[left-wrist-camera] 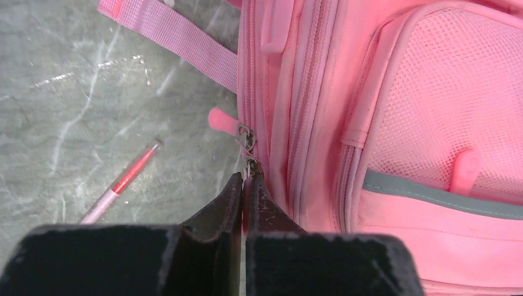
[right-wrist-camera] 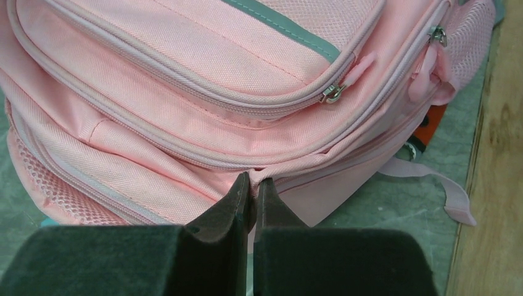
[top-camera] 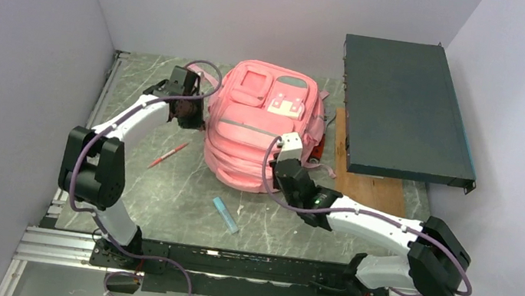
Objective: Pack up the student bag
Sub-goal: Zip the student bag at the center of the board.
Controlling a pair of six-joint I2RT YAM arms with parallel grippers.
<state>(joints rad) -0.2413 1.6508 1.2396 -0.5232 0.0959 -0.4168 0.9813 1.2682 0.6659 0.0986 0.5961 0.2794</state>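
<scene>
1. The student bag [top-camera: 262, 129] lies front-up on the marbled table [top-camera: 158, 207], between the two grippers, one at each of its sides.
2. The left gripper [left-wrist-camera: 247, 179] has its fingers pressed together, pinching a zip pull [left-wrist-camera: 251, 166] on the bag's side seam. A second zip slider [left-wrist-camera: 245, 132] sits just ahead of the tips.
3. Left of those fingers a red pen [left-wrist-camera: 123, 179] lies on the table, apart from the bag. Farther ahead and left runs a pink strap [left-wrist-camera: 166, 37].
4. The right gripper [right-wrist-camera: 254, 184] is also closed, nipping a pucker of bag fabric at a zip seam.
5. Ahead of its tips is a front-pocket zip slider [right-wrist-camera: 333, 92]. To the right, an orange object [right-wrist-camera: 425, 132] peeps from under the bag. A loose strap end [right-wrist-camera: 447, 191] lies beside a wooden board [right-wrist-camera: 493, 154].
6. Behind the right gripper, on the table between the arms, lies a light blue stick [top-camera: 225, 215]. To its right, a dark flat case [top-camera: 404, 110] overlaps the board.
</scene>
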